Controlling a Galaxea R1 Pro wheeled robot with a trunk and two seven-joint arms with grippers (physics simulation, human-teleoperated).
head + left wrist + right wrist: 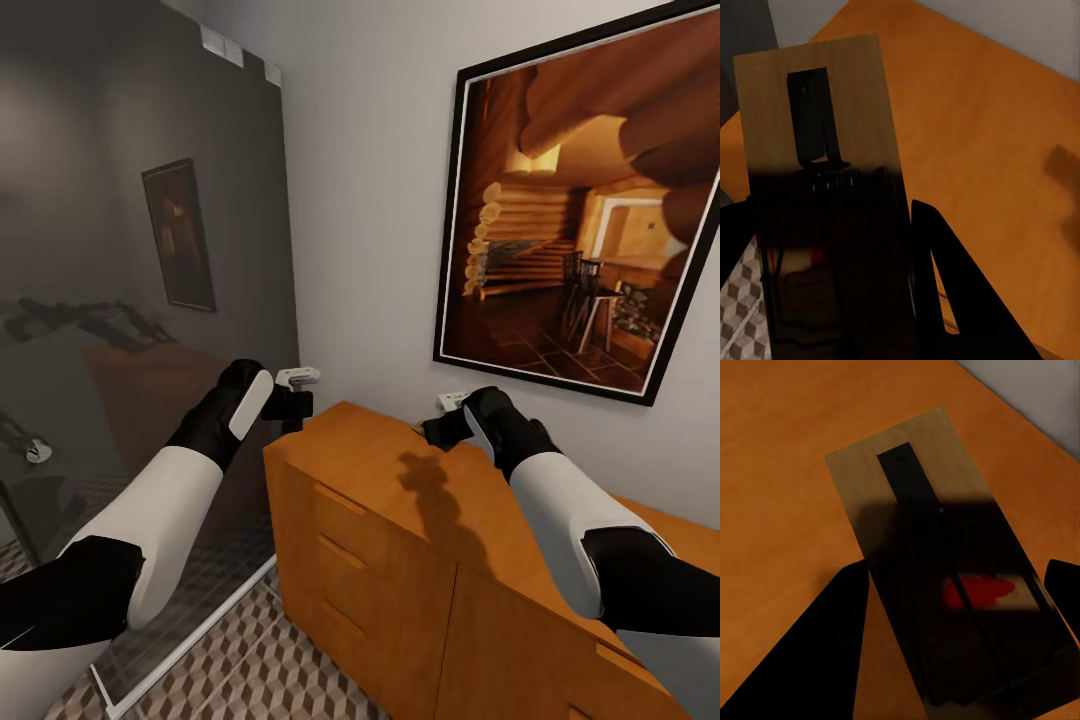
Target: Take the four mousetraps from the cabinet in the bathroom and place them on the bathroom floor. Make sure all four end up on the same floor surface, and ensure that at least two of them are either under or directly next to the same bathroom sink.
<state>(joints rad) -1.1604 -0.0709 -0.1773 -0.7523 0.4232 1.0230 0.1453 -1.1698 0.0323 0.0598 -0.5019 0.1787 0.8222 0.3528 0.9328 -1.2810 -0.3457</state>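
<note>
The orange-brown cabinet (380, 520) stands against the white wall, and both grippers hover over its top. My left gripper (290, 392) is above the cabinet's left corner, shut on a mousetrap (298, 376). In the left wrist view that wooden board (817, 150) with its dark wire sits between the fingers (937, 255), over the cabinet top (975, 127) and a corner of cube-patterned bathroom floor (739, 300). My right gripper (445, 420) is raised over the cabinet's back edge, shut on another mousetrap (915, 480) with a red spot. The bathroom sink is out of view.
A dark glass partition (150, 300) stands close on the left, its base meeting the patterned floor (290, 660). A large framed picture (590, 200) hangs on the wall above the cabinet. The right arm's shadow (430, 485) falls on the cabinet top.
</note>
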